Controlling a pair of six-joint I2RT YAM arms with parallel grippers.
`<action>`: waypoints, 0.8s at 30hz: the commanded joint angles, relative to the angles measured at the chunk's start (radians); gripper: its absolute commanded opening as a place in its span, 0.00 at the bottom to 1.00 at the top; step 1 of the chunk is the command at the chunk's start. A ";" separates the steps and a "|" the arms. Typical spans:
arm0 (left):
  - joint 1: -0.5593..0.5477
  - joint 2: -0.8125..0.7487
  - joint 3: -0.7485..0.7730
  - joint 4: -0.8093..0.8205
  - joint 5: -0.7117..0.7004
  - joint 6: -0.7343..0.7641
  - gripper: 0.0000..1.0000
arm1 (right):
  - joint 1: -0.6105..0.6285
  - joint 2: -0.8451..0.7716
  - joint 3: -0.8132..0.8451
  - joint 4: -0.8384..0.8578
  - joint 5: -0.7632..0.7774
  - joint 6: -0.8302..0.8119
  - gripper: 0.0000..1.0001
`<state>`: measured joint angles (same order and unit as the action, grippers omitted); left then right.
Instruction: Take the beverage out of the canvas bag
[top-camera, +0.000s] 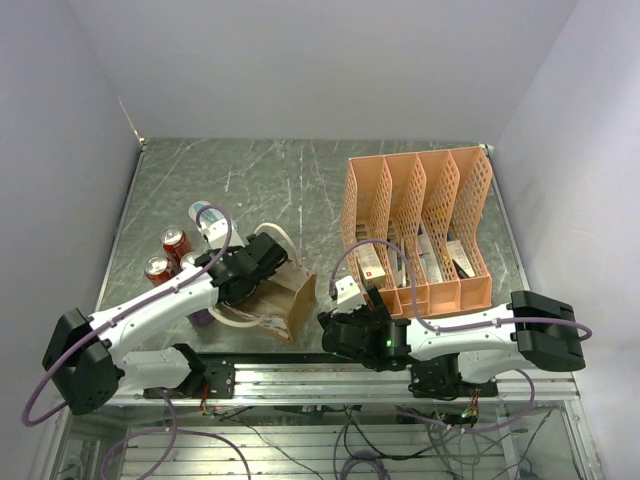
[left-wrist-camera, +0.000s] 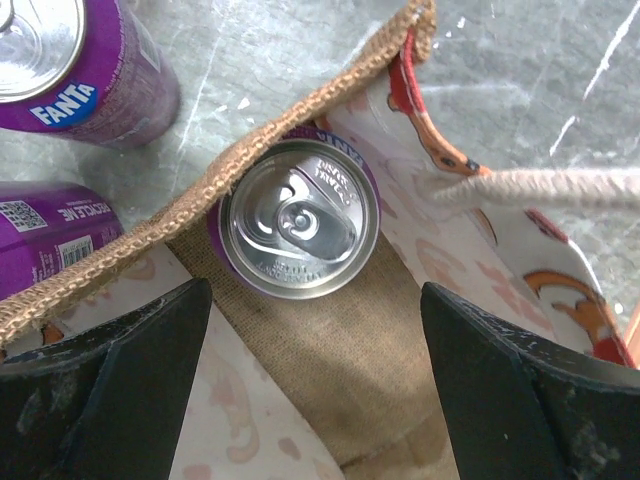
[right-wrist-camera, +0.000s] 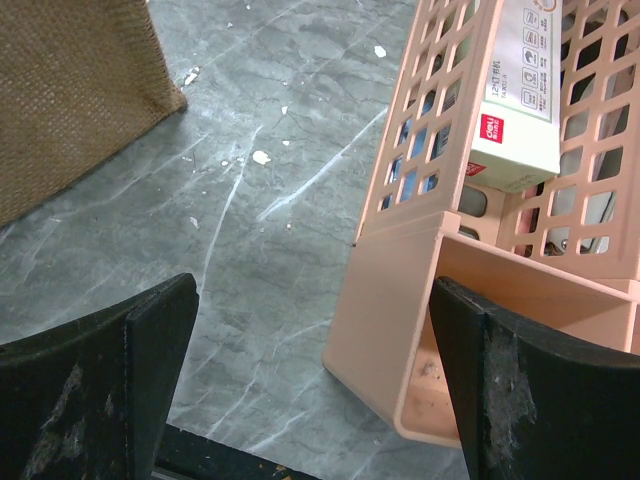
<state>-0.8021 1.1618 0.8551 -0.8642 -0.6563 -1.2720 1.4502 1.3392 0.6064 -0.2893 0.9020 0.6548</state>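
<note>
At the far left of the tabletop (top-camera: 280, 170) stand two red soda cans (top-camera: 176, 243) and a white-and-blue can (top-camera: 203, 213). The left wrist view shows two purple Fanta cans (left-wrist-camera: 80, 70) just outside the bag's wall.

The left hand (left-wrist-camera: 315, 370) hangs over the open mouth of the canvas bag (left-wrist-camera: 300, 110). Its fingers (left-wrist-camera: 120, 380) are spread wide and grip nothing. The purple beverage can (left-wrist-camera: 298, 232) stands upright inside the bag, tight against the woven rim on the left side and unopened, with its silver top showing between the fingers. A cream rope handle (left-wrist-camera: 540, 185) crosses the bag's right side.

The right hand (right-wrist-camera: 310, 380) is also spread and empty. It sits low over bare tabletop between the bag's brown wall and the orange file rack (right-wrist-camera: 400, 330). A white box (right-wrist-camera: 520, 100) stands in one of the rack's slots.
</note>
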 joint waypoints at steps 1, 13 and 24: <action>0.004 0.043 0.031 -0.035 -0.117 -0.119 0.97 | 0.012 0.009 0.020 -0.015 0.029 0.034 1.00; 0.013 0.128 0.035 -0.017 -0.205 -0.213 0.96 | 0.016 0.027 0.030 -0.020 0.032 0.034 1.00; 0.062 0.246 0.045 0.021 -0.213 -0.217 0.99 | 0.021 0.066 0.051 -0.036 0.042 0.040 1.00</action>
<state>-0.7712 1.3705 0.8650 -0.8604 -0.8185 -1.4673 1.4609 1.3846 0.6350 -0.3149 0.9218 0.6598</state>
